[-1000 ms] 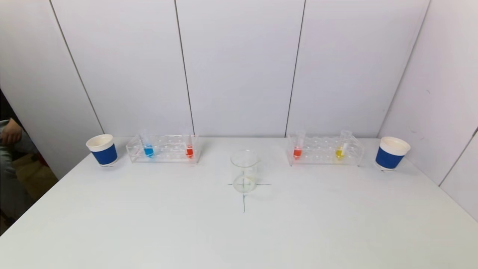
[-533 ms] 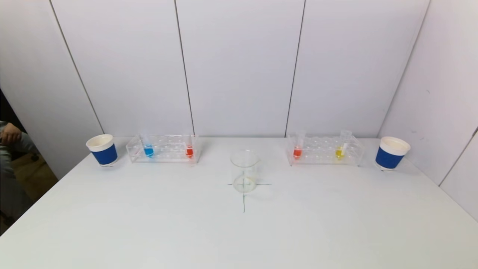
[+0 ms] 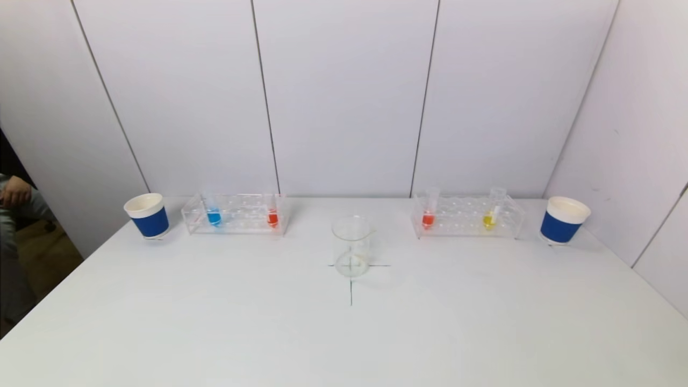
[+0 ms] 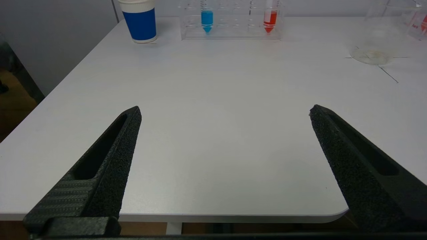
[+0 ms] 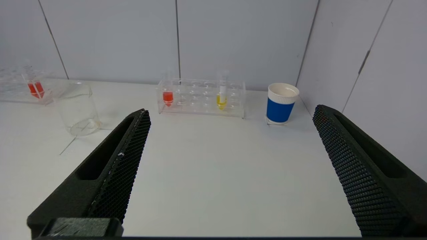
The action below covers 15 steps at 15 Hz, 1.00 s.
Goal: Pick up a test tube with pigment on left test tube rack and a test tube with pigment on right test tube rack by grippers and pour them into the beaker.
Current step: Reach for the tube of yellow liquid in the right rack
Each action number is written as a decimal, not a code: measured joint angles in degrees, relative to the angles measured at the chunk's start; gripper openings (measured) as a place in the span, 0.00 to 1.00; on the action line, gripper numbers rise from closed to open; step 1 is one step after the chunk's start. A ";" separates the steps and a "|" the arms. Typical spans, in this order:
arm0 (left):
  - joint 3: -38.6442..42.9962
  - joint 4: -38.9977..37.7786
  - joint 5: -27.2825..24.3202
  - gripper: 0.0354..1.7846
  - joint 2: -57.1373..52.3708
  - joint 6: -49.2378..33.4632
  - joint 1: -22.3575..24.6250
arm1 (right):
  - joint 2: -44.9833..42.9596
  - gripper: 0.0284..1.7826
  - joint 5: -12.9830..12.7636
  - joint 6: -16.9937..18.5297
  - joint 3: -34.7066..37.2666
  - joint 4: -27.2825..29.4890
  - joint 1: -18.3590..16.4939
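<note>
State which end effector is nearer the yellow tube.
Right. The right end effector, open, faces the yellow tube across the table; the left end effector, open, sits before the opposite rack.

Two black claws: left claw [image 4: 225, 111] with grainy, slotted tapered fingers; right claw [image 5: 232, 111] with honeycomb-textured ones

Left gripper [image 4: 225, 111] and right gripper [image 5: 232, 111] spread wide.

White table [image 3: 215, 322] bears two racks [image 3: 236, 220] [image 3: 466, 217], beaker [image 3: 351, 247], two cups [image 3: 147, 216] [image 3: 564, 220].
</note>
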 joint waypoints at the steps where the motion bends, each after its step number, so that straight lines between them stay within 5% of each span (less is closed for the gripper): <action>1: 0.00 -0.02 0.02 0.99 0.00 0.00 0.00 | 3.54 0.99 0.07 0.09 -0.57 -2.72 0.00; 15: 0.00 -0.02 0.00 0.99 0.00 0.00 0.00 | 54.80 0.99 -0.48 2.44 5.27 -54.27 1.65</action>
